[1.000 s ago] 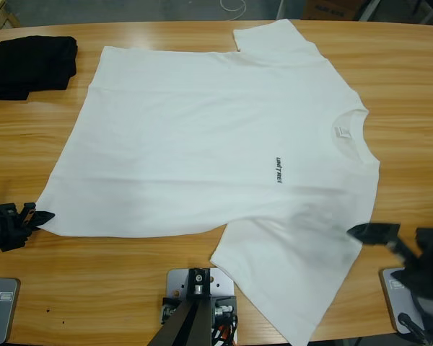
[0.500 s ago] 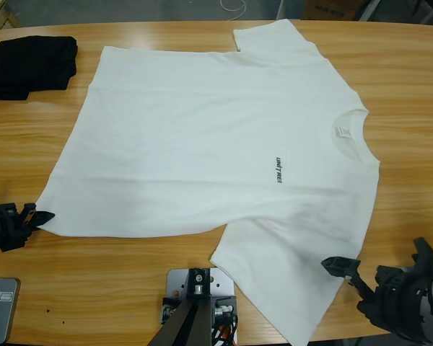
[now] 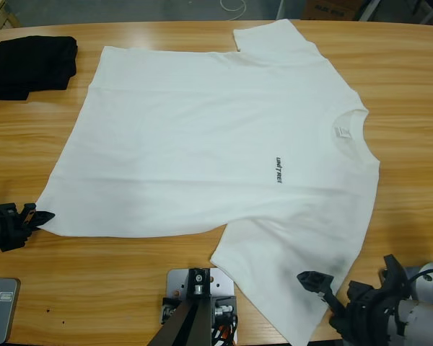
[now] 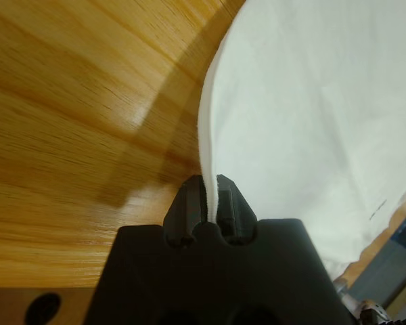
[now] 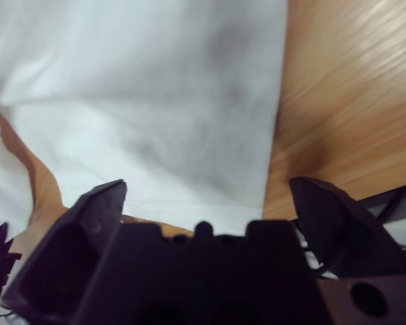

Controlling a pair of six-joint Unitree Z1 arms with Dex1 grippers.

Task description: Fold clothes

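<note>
The clothes are a white T-shirt (image 3: 202, 144) spread flat on the wooden table (image 3: 101, 281), with the collar (image 3: 350, 133) to the right and small dark lettering (image 3: 277, 170) on the chest. At the table's left edge my left gripper (image 3: 40, 216) is shut on the shirt's near hem corner. The left wrist view shows the shirt's white edge (image 4: 206, 135) pinched in the left gripper (image 4: 210, 193). My right gripper (image 3: 350, 272) stands open at the front right, over the near sleeve (image 3: 289, 281). In the right wrist view the right gripper (image 5: 210, 189) spans the sleeve cloth (image 5: 155, 81).
A black folded garment (image 3: 29, 65) lies at the far left corner of the table. Bare wood (image 3: 411, 130) shows to the right of the collar and along the front edge. The far sleeve (image 3: 274, 40) reaches towards the table's back edge.
My right gripper has swung left along the front edge, from beside the near sleeve's right end to over the sleeve. The left gripper and the shirt have stayed put.
</note>
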